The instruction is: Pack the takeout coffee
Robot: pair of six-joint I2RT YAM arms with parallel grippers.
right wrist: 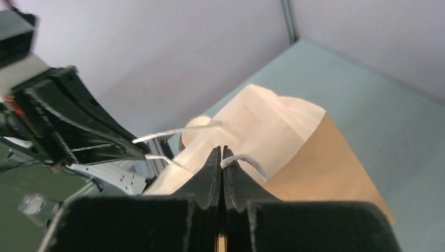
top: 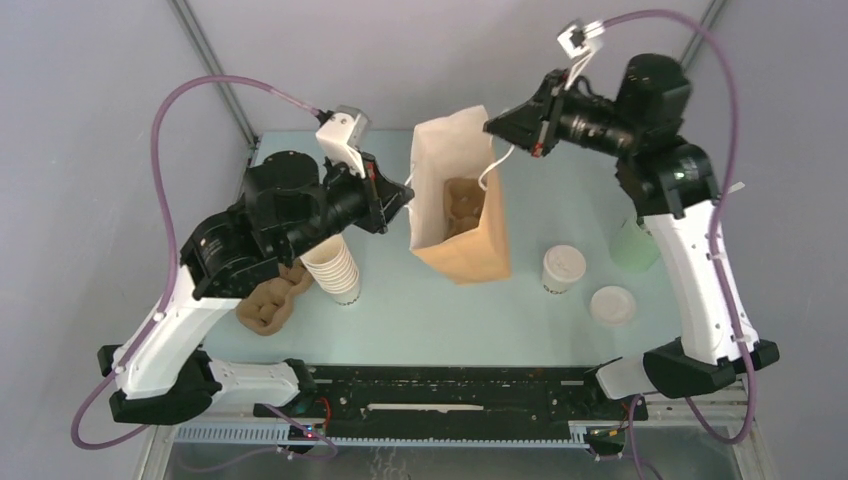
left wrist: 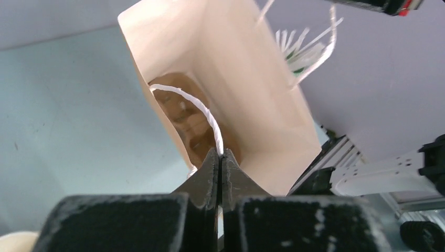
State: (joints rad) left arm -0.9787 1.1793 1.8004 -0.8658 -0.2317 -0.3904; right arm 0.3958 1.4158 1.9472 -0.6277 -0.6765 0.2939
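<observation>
The takeout coffee (top: 563,268), a small cream cup with a white lid, stands upright on the table to the right of the paper bag (top: 462,235). Neither gripper touches it. The bag hangs open in the air in the middle, with a brown moulded carrier (top: 464,206) inside. My left gripper (top: 405,196) is at the bag's left rim, shut on a white cord handle (left wrist: 203,112). The right gripper (top: 492,127) is above the bag's right rim, shut on the other cord handle (right wrist: 246,160). In both wrist views the jaws are pressed together on the cord.
A stack of nested cream cups (top: 336,268) and a second brown carrier (top: 268,302) lie left of the bag under my left arm. A loose white lid (top: 612,304) lies near the coffee. A pale green cup (top: 633,245) stands by the right arm.
</observation>
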